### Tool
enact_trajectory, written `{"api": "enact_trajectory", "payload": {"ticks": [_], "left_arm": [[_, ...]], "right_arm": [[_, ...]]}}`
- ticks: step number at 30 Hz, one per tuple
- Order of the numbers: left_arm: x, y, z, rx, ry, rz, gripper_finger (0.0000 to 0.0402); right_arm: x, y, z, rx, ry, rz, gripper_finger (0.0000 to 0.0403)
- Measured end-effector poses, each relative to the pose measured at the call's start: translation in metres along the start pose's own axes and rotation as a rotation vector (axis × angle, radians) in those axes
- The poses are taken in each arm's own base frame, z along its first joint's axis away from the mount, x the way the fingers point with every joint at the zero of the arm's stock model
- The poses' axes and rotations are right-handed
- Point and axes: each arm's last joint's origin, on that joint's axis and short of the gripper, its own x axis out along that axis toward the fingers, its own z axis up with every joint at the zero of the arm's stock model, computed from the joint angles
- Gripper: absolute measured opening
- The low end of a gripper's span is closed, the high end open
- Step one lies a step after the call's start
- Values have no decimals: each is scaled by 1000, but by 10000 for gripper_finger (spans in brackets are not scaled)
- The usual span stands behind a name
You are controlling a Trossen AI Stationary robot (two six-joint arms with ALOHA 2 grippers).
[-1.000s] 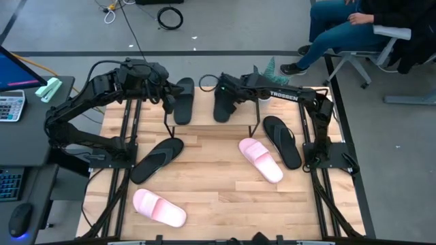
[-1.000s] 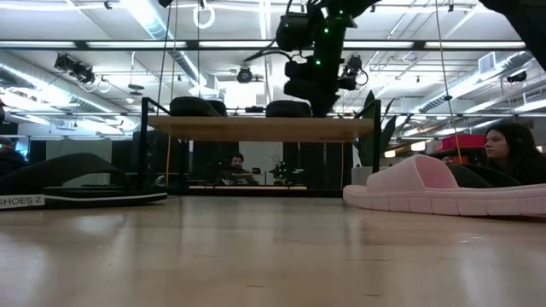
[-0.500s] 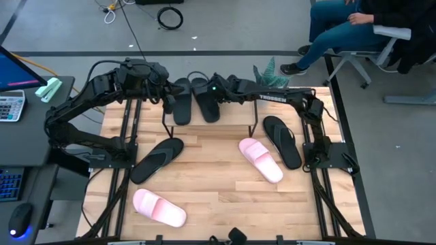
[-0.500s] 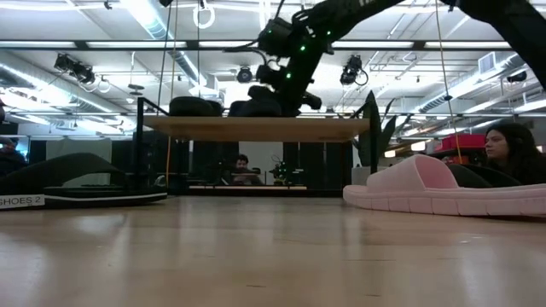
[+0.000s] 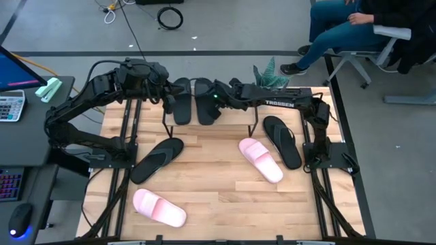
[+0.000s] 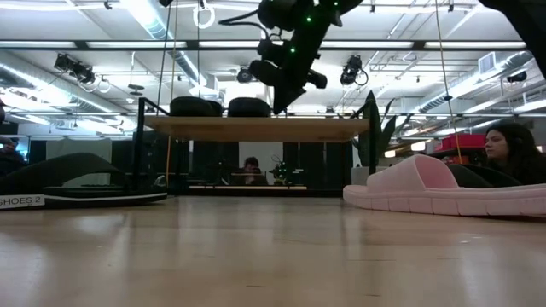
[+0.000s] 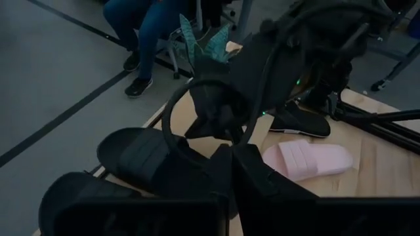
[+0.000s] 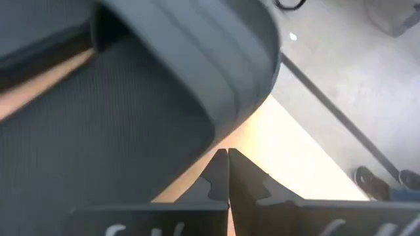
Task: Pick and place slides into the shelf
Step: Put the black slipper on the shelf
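Nearest the front edge of the table (image 5: 204, 204), toward the left corner: one pale pink slide (image 5: 159, 207), lying flat, untouched. Farther in, left of centre: one black flip-flop (image 5: 157, 159), angled. Right of centre: second pink slide (image 5: 260, 160), with second black flip-flop (image 5: 282, 140) just beside it toward the right edge. All four well apart from either arm, awaiting pickup.

At the far edge: the shelf (image 6: 256, 128), plank top raised on thin black legs. On its left half, two black slides side by side, left one (image 5: 182, 99) and right one (image 5: 205, 101), straps up, packed close, likely to leave room for the remaining four.

Left gripper (image 5: 165, 90) at the shelf's left end, just beside the left black slide; finger state cannot be told. Right gripper (image 5: 219, 96) reaching across from the right side, raised above the plank beside the right black slide; fingers pressed together on nothing, the slide being nudged into place on the plank.

Judgement: second placement still being adjusted.
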Motion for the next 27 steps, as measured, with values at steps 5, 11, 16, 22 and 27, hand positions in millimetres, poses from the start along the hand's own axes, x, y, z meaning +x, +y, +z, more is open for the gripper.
{"api": "enact_trajectory", "payload": {"ticks": [5,11,16,22,27], "left_arm": [[0,-1,3,-5,-26,-6,24],[0,-1,5,-5,-51,-12,15],[0,-1,6,-1,-60,-12,9],[0,-2,8,-4,-79,-16,17],[0,-1,7,-3,-71,-15,24]], "right_arm": [[11,12,-7,-1,33,13,0],[14,17,-7,8,14,36,0],[14,22,0,3,-34,133,0],[26,32,-7,-67,-9,147,0],[17,38,-8,-116,-34,93,0]]}}
